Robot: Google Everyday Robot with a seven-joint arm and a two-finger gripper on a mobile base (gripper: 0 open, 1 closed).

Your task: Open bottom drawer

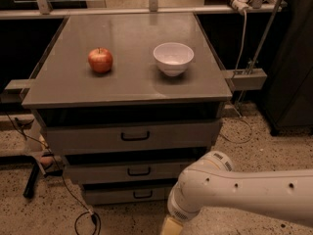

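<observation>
**Fig.** Drawer cabinet w/ robot arm, front view from above.

(a) The bottom drawer [110, 196] is seen at floor level, lowest of three grey fronts, shut and set back beneath the two above. Its small black loop handle [143, 194] is centred on the panel and is left uncovered.

(b) The mid drawer [98, 173] and top drawer [83, 138] are also shut. The stepped fronts mean the lowest handle is overhung, so a low, near-horizontal approach is judged to be needed.

(c) The arm [244, 192] is brought in from the lower right, w/ its elbow bent and its wrist joint [188, 207] turned down, just right of the bottom drawer. This low posture is judged to suit a reach at floor height.

(d) Gripper: partly shown. It is seen at the lower edge, below the wrist and near the drawer's right end. Whether it is released or clenched cannot be told, and no contact w/ the handle is seen.

(e) An apple [100, 60] and a white bowl [173, 58] are left on the cabinet top [132, 89], well apart from the work area and not part of the task.

(f) Stage: approach, approx. The pull is not yet begun.
</observation>
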